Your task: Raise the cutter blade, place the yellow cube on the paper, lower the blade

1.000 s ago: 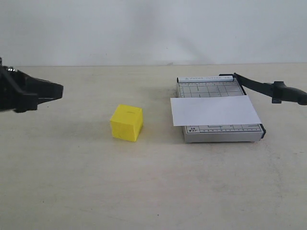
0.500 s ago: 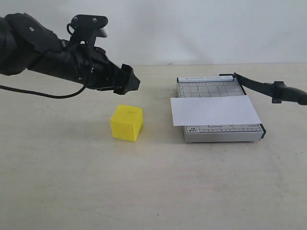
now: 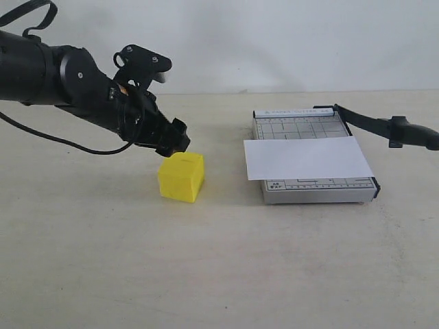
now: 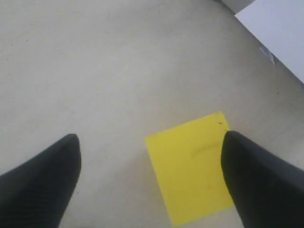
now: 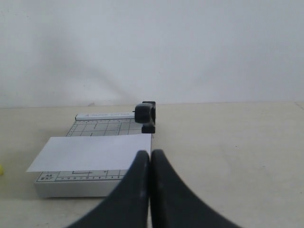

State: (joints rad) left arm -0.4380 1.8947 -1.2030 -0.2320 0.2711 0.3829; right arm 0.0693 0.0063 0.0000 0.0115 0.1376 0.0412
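Observation:
The yellow cube point(image 3: 181, 176) rests on the table, left of the grey gridded cutter base point(image 3: 302, 186). My left gripper point(image 3: 177, 142) hovers just above the cube's far top edge. In the left wrist view this gripper point(image 4: 151, 137) is open, and one finger point(image 4: 254, 180) overlaps the cube point(image 4: 190, 171) while the other stands off to its side. The white paper point(image 3: 307, 157) lies across the base. The cutter blade point(image 3: 384, 128) is raised, sloping slightly down to the right. My right gripper point(image 5: 151, 153) is shut and empty, facing the blade's handle point(image 5: 146, 115) and the paper point(image 5: 95, 153).
A corner of the paper point(image 4: 280, 33) shows at the edge of the left wrist view. Bare beige tabletop point(image 3: 206, 274) surrounds the cube and the cutter. A white wall stands behind the table.
My left arm has swung in from the far left and come down over the yellow cube, with its jaws opened wide. The cutter, the paper and the cube have not moved.

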